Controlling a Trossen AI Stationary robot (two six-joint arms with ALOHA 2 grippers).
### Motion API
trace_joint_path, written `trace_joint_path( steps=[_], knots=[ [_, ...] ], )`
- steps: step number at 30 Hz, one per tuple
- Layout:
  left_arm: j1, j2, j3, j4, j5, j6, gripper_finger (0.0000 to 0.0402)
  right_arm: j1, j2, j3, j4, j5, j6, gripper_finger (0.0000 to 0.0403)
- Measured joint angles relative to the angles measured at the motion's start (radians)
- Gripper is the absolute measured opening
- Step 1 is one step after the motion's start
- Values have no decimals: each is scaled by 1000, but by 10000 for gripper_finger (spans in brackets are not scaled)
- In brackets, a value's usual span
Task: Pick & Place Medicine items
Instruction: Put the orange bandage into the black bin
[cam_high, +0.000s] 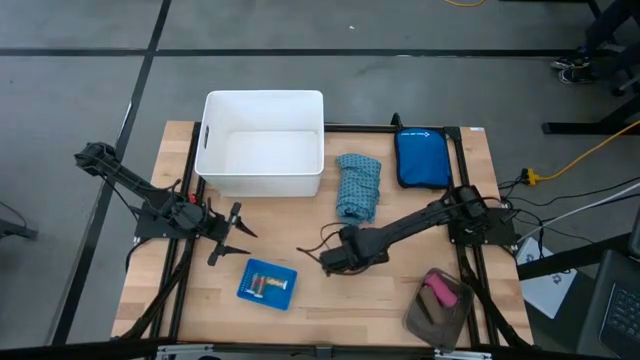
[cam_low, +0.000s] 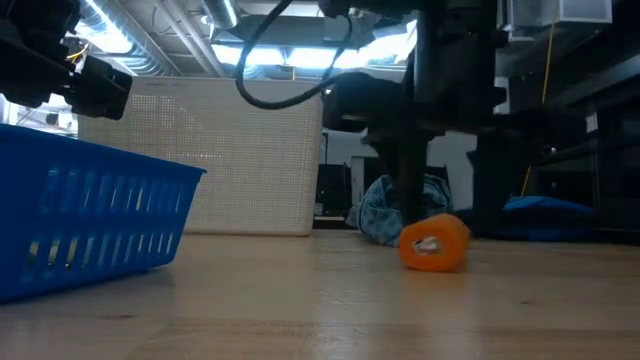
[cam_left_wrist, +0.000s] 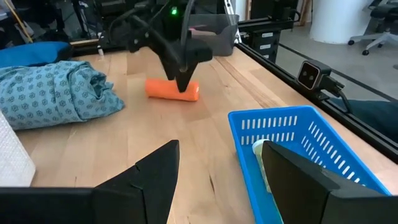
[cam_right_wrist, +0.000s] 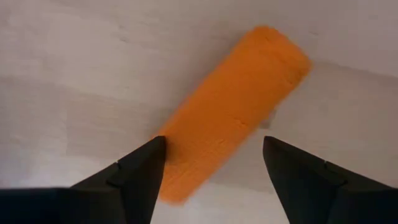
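Orange cylindrical plastic medicine tube (cam_right_wrist: 233, 112) lying loose on wooden surface (cam_high: 390, 290), not yet grasped.
Right gripper (cam_right_wrist: 214, 168) spread wide astride tube, empty; left gripper (cam_left_wrist: 217, 180) open, empty, beside small blue slatted basket (cam_left_wrist: 323, 140) already holding pieces.

The right gripper (cam_right_wrist: 211, 165) stands directly over the orange tube (cam_right_wrist: 233, 109), its spread fingers flanking the tube with bare wood on either side; the crumpled teal cloth (cam_high: 358, 185) lies near behind it; the small blue basket (cam_high: 267, 283) sits to its left with an open strip of table (cam_high: 330, 300) between; the left gripper (cam_high: 228, 233) hangs wide apart beside that basket; the white bin (cam_high: 262, 142) blocks the far side.
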Motion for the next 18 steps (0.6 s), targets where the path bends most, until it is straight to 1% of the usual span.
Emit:
trace_joint_path(
  steps=[3, 6, 12, 15, 18],
  knots=[
    [0, 0, 0, 0, 2, 0, 226, 4, -4, -38, 50, 11, 24, 270],
    [0, 1, 0, 0, 5, -3, 226, 0, 1, -81, 169, 7, 23, 269],
    [0, 1, 0, 0, 12, -10, 226, -10, -3, -98, 198, 3, 3, 263],
    [0, 1, 0, 0, 12, -10, 226, -16, -2, -99, 196, 9, -31, 246],
    [0, 1, 0, -1, 12, -10, 226, -22, -1, -100, 192, 7, -52, 213]
  ],
)
